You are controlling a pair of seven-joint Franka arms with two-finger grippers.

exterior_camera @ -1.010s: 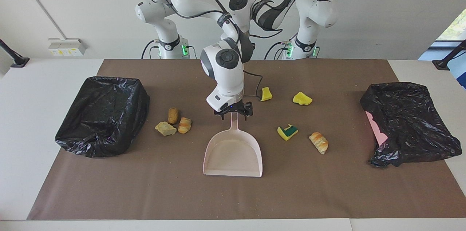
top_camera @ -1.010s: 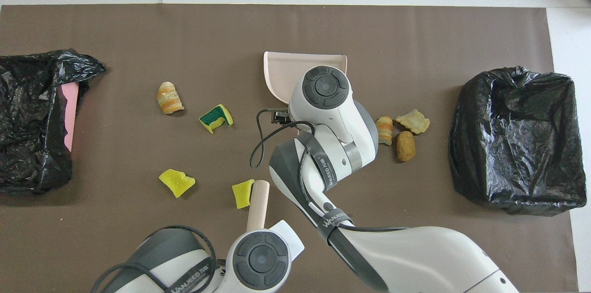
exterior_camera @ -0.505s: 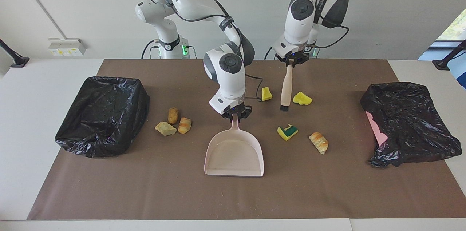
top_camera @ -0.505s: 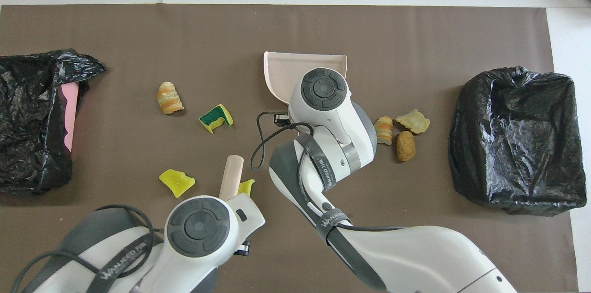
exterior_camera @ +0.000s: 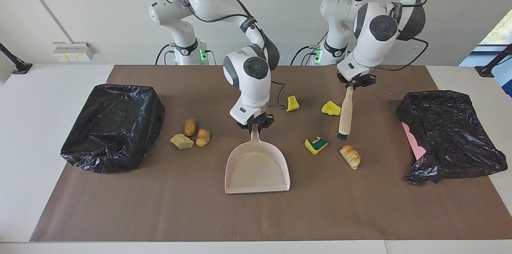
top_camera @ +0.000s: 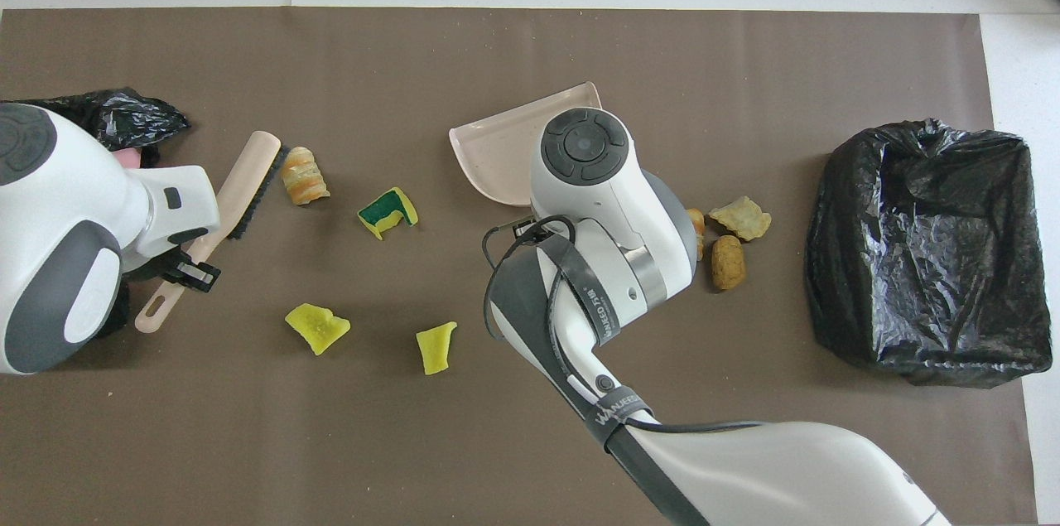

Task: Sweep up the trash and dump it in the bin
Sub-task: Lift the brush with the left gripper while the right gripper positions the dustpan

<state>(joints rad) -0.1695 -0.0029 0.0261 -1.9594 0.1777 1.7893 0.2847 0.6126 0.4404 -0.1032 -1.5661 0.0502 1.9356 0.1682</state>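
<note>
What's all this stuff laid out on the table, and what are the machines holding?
Sponge scraps: 3, yellow, one green-faced beside the dustpan; two nearer the robots.
Bread scraps: 4, tan-brown; three clustered beside the right-end bin, one under the brush tip.
Dustpan: 1, pale pink, mid-table, mouth away from the robots.
Brush: 1, beige handle, dark bristles, hanging over the lone bread scrap.
Bins: 2, black-bagged, one at the right arm's end, one at the left arm's end with pink showing.
Mat: 1, brown, covering the table.
Right pincer: shut on the dustpan handle.
Left pincer: shut on the brush handle.
</note>
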